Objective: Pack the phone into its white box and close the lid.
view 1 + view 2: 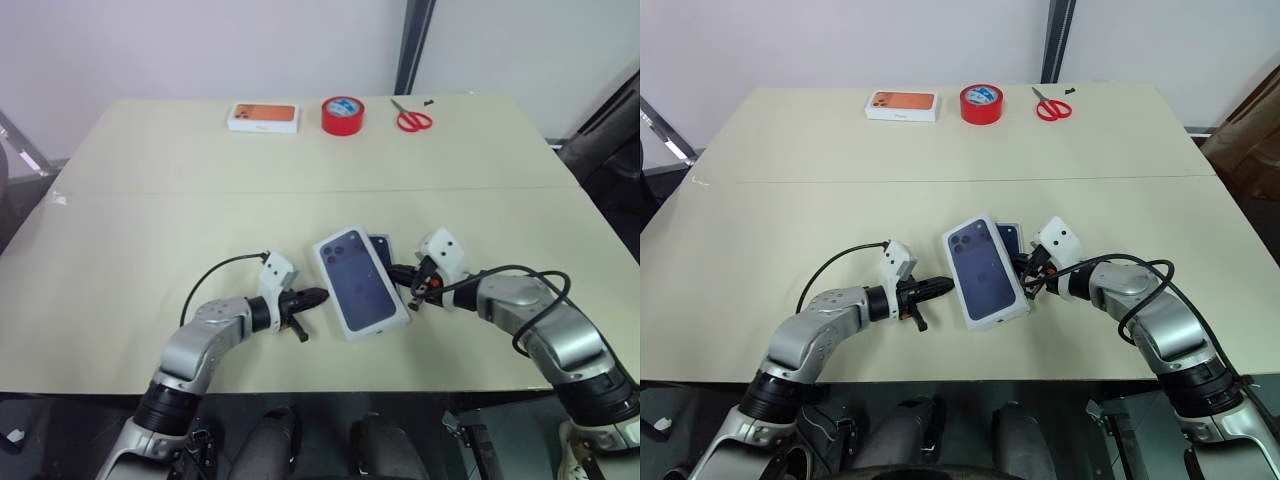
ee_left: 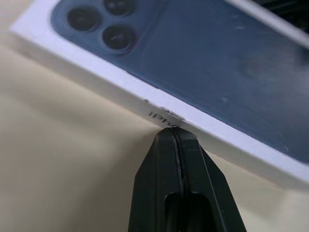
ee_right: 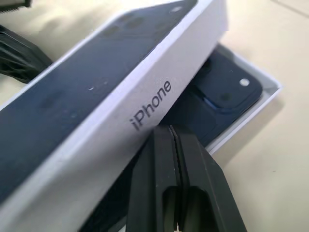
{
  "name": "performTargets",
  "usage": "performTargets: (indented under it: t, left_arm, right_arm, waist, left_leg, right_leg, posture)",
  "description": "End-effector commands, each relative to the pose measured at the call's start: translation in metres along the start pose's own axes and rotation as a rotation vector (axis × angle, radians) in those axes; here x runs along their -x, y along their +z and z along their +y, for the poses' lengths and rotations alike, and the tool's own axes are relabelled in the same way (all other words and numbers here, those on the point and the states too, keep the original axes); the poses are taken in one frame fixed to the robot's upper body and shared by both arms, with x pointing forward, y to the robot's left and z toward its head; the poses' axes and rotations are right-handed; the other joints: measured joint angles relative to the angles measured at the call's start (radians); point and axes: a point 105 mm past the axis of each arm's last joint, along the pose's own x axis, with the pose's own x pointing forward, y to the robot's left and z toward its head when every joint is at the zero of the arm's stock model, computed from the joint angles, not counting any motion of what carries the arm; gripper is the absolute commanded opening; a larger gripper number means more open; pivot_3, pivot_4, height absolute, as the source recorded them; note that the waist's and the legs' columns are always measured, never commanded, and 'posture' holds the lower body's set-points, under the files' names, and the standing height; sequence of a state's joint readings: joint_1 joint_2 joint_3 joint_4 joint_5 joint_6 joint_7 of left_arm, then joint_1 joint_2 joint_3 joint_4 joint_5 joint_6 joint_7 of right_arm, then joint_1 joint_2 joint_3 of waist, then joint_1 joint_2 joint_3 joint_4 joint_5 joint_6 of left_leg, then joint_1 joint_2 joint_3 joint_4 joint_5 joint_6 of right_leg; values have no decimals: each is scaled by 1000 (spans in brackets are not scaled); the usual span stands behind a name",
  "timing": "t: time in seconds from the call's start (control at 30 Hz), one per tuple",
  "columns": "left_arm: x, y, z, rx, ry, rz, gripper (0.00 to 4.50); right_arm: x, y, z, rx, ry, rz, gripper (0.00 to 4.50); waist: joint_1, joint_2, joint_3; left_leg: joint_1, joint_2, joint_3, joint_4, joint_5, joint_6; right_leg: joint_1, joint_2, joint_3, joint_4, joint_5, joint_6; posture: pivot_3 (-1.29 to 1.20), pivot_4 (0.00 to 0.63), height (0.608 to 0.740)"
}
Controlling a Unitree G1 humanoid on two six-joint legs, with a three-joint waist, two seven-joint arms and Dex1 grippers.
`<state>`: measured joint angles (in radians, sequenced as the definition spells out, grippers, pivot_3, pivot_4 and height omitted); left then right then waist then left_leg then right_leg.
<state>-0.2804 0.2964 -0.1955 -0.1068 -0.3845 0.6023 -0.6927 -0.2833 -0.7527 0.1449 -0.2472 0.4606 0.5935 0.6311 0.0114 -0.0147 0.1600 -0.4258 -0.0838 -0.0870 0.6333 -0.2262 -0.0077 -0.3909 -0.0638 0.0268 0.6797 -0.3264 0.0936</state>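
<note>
With the phone (image 3: 227, 92) lying in the white box (image 3: 263, 99) and the lid (image 1: 360, 283) skewed over it, the lid should be squared between the closed left gripper (image 1: 308, 298) and closed right gripper (image 1: 400, 272) before pressing.

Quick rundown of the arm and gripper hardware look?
Both arms are silver-grey metal with black joint bands. Each wrist carries a small white camera block with dark screw dots, fed by a looping black cable. The left gripper and right gripper each have two black tapered fingers.
</note>
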Motion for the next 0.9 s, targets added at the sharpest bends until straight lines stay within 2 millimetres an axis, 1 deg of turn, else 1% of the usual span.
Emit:
performTargets:
  t: [0.03, 0.13, 0.23, 0.33, 0.47, 0.63, 0.9]
  left_arm:
    - [-8, 17, -4, -46, -12, -55, 0]
    - [-11, 22, -4, -54, -13, -69, 0]
    - [-16, 27, -6, -50, -24, -82, 0]
    - [-15, 29, -6, -49, -22, -90, 0]
    - [-13, 30, -3, -40, -10, -96, 0]
    - [-11, 33, 1, -29, 13, -114, 0]
    - [-20, 40, -2, -30, 10, -139, 0]
  right_arm:
    - [5, 14, 4, 50, 4, -53, 15]
    - [7, 13, 2, 47, -8, -50, 15]
    - [10, 7, -4, 53, -42, -21, 15]
    - [11, 2, -13, 65, -87, 3, 15]
    - [9, 6, -25, 77, -146, 8, 15]
    - [7, 7, -28, 93, -158, 19, 15]
    - [4, 7, -36, 97, -193, 30, 15]
  waist:
    - [1, 0, 0]
    - [1, 0, 0]
    - [1, 0, 0]
    - [1, 0, 0]
    - [0, 0, 0]
    - [0, 0, 0]
    - [0, 0, 0]
  left_leg:
    - [0, 0, 0, 0, 0, 0]
    - [0, 0, 0, 0, 0, 0]
    - [0, 0, 0, 0, 0, 0]
    - [0, -1, 0, 0, 0, 0]
    - [0, -1, 0, 0, 0, 0]
    - [0, 0, 0, 0, 0, -1]
    - [0, -1, 0, 0, 1, -1]
  right_leg:
    - [0, 0, 0, 0, 0, 0]
    - [0, 0, 0, 0, 0, 0]
    - [0, 0, 0, 0, 0, 0]
    - [0, 0, 0, 0, 0, 0]
    - [0, 0, 0, 0, 0, 0]
    - [0, 0, 0, 1, 0, 0]
    - [0, 0, 0, 1, 0, 0]
  posture:
    - [0, 150, 734]
    - [0, 150, 734]
    - [0, 150, 734]
    - [0, 150, 734]
    - [0, 150, 734]
    - [0, 150, 734]
    - [0, 150, 734]
